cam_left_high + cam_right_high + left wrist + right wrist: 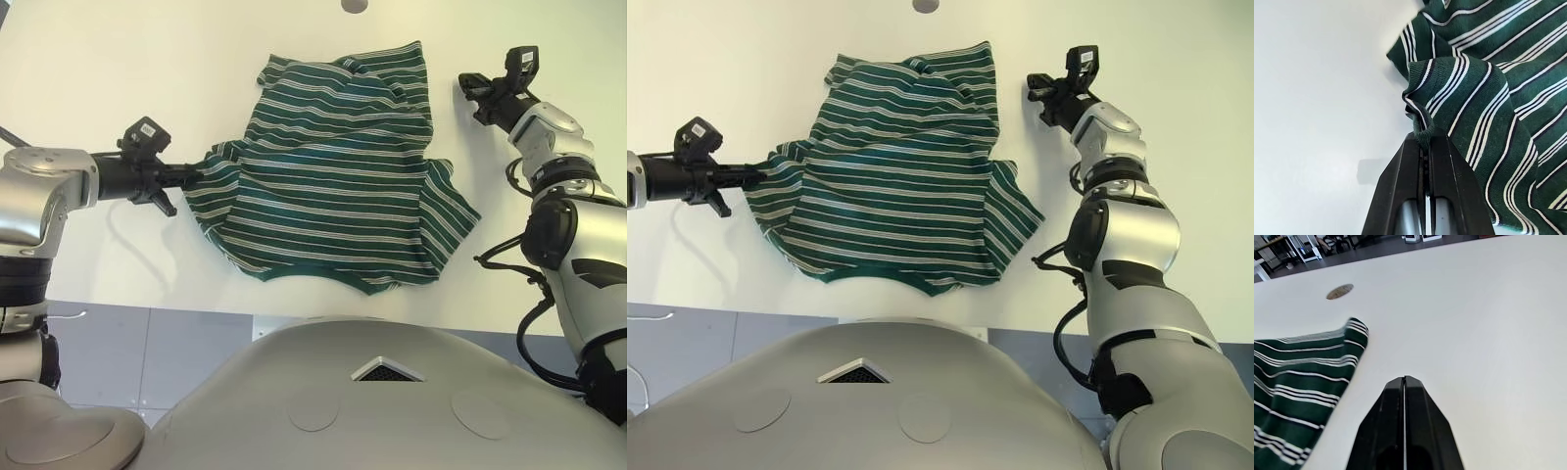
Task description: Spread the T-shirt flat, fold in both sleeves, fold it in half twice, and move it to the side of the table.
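Pinches the rumpled green striped T-shirt [333, 186] edge with left pincer [196, 172], centre-left; holds right pincer [470, 88] closed, empty, upper right over white bench [98, 78].

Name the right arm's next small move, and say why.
Probably open the right jaws and bring them to the nearby far corner of the T-shirt. It lies rumpled on the table, the left jaws are shut on its left edge, and the right jaws are shut and empty; a second grip could pull it flat.
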